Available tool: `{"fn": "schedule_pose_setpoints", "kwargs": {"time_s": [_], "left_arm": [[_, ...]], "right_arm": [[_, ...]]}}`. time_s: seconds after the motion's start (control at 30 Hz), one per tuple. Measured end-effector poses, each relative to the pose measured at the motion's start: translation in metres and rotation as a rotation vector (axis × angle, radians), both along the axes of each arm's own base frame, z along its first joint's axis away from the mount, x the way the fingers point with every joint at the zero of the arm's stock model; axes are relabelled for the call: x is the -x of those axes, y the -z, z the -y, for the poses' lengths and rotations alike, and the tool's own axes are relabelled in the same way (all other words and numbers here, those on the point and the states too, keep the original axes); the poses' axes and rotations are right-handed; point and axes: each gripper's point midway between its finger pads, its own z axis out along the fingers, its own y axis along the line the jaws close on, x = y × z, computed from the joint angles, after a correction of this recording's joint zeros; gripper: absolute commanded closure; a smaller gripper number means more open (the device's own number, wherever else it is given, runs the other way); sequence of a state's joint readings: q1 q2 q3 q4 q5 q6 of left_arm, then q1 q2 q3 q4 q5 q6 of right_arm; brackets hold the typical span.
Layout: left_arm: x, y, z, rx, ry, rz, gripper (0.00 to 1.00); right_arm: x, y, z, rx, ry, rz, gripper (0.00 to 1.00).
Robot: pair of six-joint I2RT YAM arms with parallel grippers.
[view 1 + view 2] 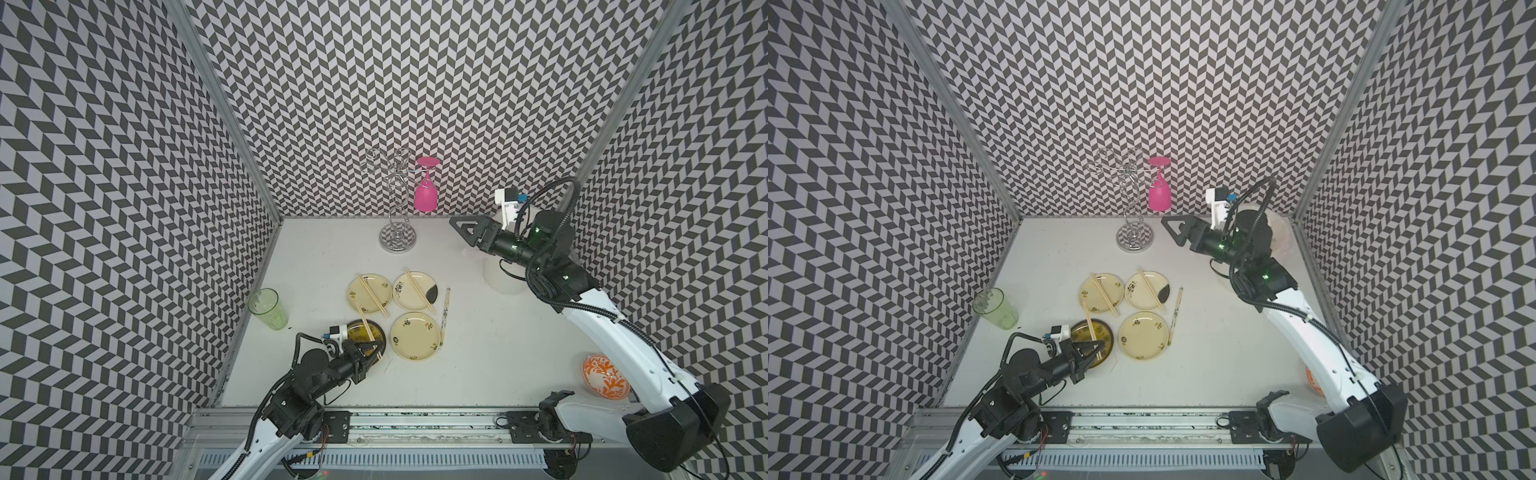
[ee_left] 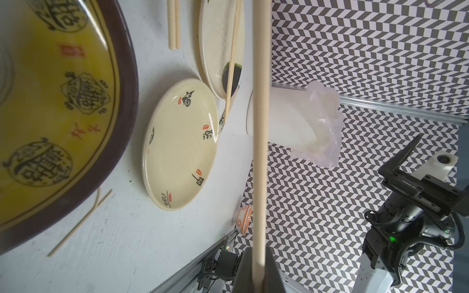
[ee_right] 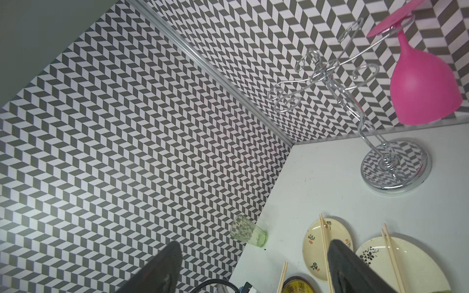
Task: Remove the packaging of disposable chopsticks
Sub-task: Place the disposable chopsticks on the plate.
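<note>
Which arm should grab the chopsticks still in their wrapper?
Right, probably: the right claw is open and empty, and the wrapped chopsticks lie on its side of the plates. The left claw is shut on bare chopsticks.

B/w chevron walls (image 1: 415, 83) on 3 sides, alu corner posts (image 1: 225, 108), white tabletop (image 1: 498, 353), even light.

Three bare pairs, one wrapped; all sticks thin, straight, pale tan wood. First bare pair (image 1: 374, 296) lay diagonal across far-left cream plate (image 1: 382, 286), near ends past rim. Second bare pair (image 1: 419, 291) lay diagonal across far-right cream plate (image 1: 405, 297). Third bare pair (image 1: 365, 326) slanted over dark plate (image 1: 377, 332), near end pinched in left gripper (image 1: 374, 348). Wrapped pair (image 1: 444, 318) lay flat on table (image 1: 478, 332) just right of cream plates, inside clear sleeve (image 1: 1175, 316) with small printed marks.
</note>
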State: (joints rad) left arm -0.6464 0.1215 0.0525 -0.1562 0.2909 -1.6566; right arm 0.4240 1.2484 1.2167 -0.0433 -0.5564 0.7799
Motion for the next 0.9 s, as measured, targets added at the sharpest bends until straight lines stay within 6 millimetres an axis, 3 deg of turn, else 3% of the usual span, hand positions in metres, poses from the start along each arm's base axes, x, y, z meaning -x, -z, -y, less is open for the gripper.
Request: {"fn": "schedule_pose_setpoints", "kwargs": {"time_s": [0.1, 0.2, 0.27, 0.37, 0.43, 0.57, 0.9], "left_arm": [[-0.001, 0.007, 0.001, -0.037, 0.004, -0.005, 1.00], [-0.002, 0.018, 0.002, -0.107, 0.028, 0.015, 1.00], [-0.003, 0.019, 0.003, -0.155, 0.046, 0.047, 1.00], [-0.007, -0.001, 0.005, -0.196, 0.061, 0.129, 1.00], [-0.011, -0.023, 0.006, -0.197, 0.059, 0.202, 1.00], [-0.016, -0.058, 0.009, -0.168, 0.049, 0.341, 1.00], [-0.014, -0.073, 0.011, -0.103, 0.047, 0.436, 1.00]], "right_arm": [[0.005, 0.016, -0.032, 0.010, -0.150, -0.020, 0.32], [0.014, 0.062, -0.079, 0.058, -0.314, -0.106, 0.29], [0.031, 0.100, -0.113, 0.108, -0.424, -0.179, 0.29], [0.065, 0.148, -0.150, 0.175, -0.553, -0.278, 0.30], [0.084, 0.165, -0.157, 0.195, -0.600, -0.312, 0.31], [0.100, 0.174, -0.162, 0.200, -0.652, -0.328, 0.33], [0.119, 0.172, -0.177, 0.187, -0.742, -0.286, 0.47]]}}
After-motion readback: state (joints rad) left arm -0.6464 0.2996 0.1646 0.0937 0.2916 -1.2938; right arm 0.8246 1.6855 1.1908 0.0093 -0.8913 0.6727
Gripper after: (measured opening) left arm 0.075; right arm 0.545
